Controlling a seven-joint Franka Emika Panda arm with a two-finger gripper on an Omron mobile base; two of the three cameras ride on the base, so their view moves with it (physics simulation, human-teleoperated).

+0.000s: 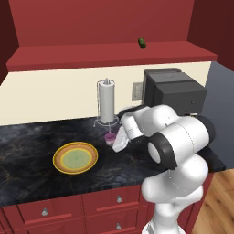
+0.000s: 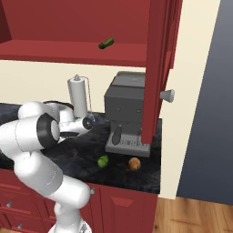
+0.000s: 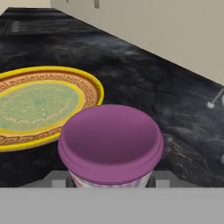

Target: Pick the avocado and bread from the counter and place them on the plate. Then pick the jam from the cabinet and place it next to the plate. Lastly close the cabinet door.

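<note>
The jam (image 1: 110,138), a small jar with a purple lid (image 3: 110,140), sits between the fingers of my gripper (image 1: 115,140), which is shut on it. The gripper (image 3: 109,181) holds it low at the black counter (image 1: 27,141), just right of the plate (image 1: 75,145); I cannot tell whether the jar touches the counter. The yellow-rimmed plate (image 3: 89,85) has nothing on it. The bright green avocado (image 2: 103,160) and the brown bread (image 2: 134,163) lie on the counter in front of the coffee machine. The red cabinet (image 1: 109,55) stands with its door (image 2: 157,68) open.
A paper-towel roll (image 1: 107,103) on a wire stand is right behind the jar. A grey coffee machine (image 1: 171,91) stands at the right. A small dark green item (image 1: 142,43) lies on the cabinet shelf. Red drawers (image 1: 114,199) run under the counter.
</note>
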